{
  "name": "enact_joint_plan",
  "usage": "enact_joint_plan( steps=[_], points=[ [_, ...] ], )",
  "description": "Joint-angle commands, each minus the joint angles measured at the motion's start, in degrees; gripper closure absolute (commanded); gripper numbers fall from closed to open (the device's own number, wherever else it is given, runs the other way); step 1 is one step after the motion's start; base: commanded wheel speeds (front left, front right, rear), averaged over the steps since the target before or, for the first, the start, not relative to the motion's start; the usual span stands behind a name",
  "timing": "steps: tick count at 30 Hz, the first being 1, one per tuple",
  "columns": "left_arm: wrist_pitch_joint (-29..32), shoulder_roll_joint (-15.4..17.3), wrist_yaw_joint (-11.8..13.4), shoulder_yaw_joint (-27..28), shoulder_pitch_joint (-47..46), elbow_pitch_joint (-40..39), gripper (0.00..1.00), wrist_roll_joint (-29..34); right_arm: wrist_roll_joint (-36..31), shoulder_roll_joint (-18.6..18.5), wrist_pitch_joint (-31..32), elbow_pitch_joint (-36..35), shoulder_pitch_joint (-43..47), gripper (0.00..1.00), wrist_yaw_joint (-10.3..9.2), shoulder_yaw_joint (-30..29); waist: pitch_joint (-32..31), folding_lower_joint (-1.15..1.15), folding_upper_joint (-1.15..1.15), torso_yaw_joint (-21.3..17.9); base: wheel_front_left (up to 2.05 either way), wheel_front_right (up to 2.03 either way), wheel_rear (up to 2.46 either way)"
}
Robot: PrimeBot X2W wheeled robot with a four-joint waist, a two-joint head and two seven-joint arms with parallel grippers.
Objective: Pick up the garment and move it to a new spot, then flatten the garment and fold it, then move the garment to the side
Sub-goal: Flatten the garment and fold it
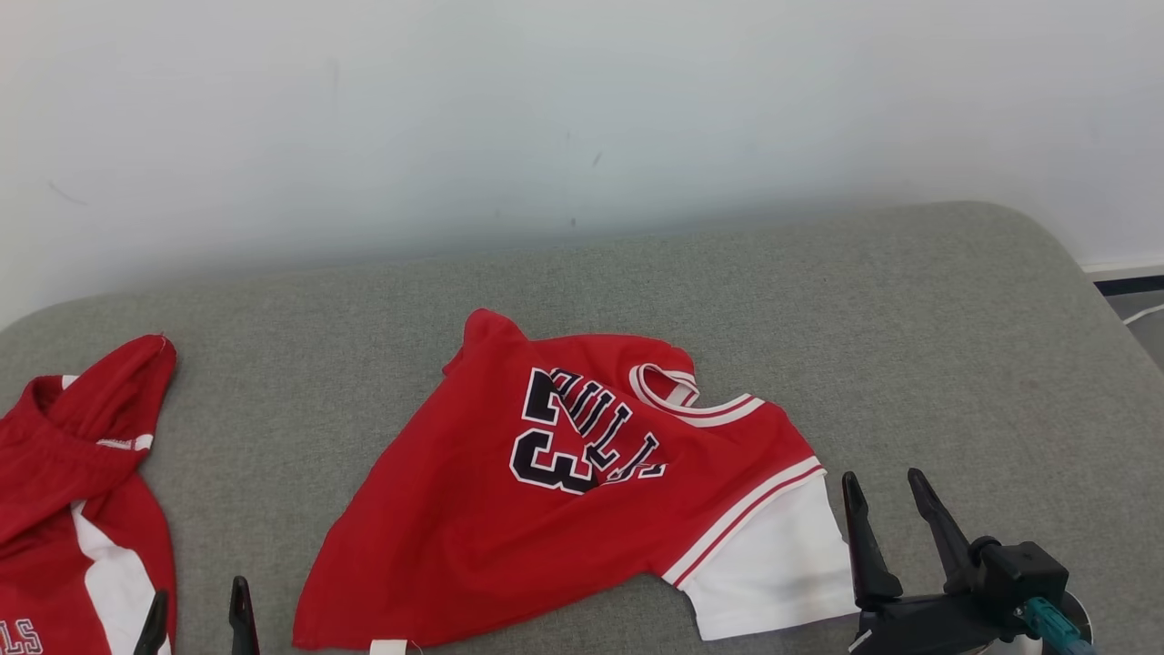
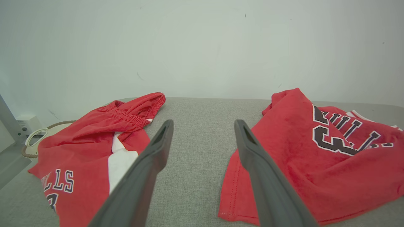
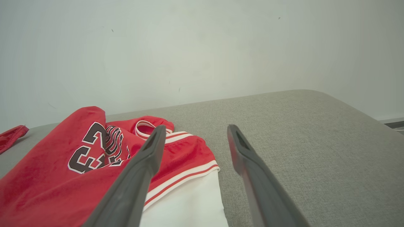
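Head view: red jersey (image 1: 546, 491) lies crumpled, mid grey pad (image 1: 818, 300); right gripper (image 1: 882, 478) just beside its white sleeve (image 1: 773, 564), fingers apart, empty.
Left wrist view: left gripper (image 2: 203, 123) spread wide, empty, aimed between jersey and red shorts (image 2: 88, 142); drifting left could catch the shorts.
Right wrist view: sleeve nearest; a single-layer pinch may drag the jersey bunched; layer count under the fold unclear.
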Motion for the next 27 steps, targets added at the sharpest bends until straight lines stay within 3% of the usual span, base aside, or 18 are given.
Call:
enact_joint_plan(
  steps=[1,9,15,27],
  points=[
    [-0.2,0.0,0.0,0.2,0.5,0.2,0.00,-0.1,-0.2,0.0,-0.2,0.1,0.4,0.00,0.03,0.1,0.0,0.00,0.00,0.0,0.00,0.00,0.00],
    [-0.2,-0.1,-0.7,-0.2,0.1,1.9,0.00,-1.1,0.0,-0.2,-0.2,0.6,0.4,0.00,0.03,0.0,-0.2,0.00,0.00,0.2,0.00,0.00,0.00],
    [-0.2,-0.1,-2.7,-1.5,-0.8,4.9,0.00,-2.6,0.9,-0.5,1.1,3.2,0.4,0.00,0.03,0.3,0.0,0.00,0.00,0.4,0.00,0.00,0.00],
    [-0.2,0.3,-6.1,-4.0,-4.8,16.9,0.00,-4.3,1.9,-0.8,4.2,11.6,-0.7,0.00,0.03,0.8,2.1,0.00,0.00,0.6,0.00,0.00,0.00]
  ],
)
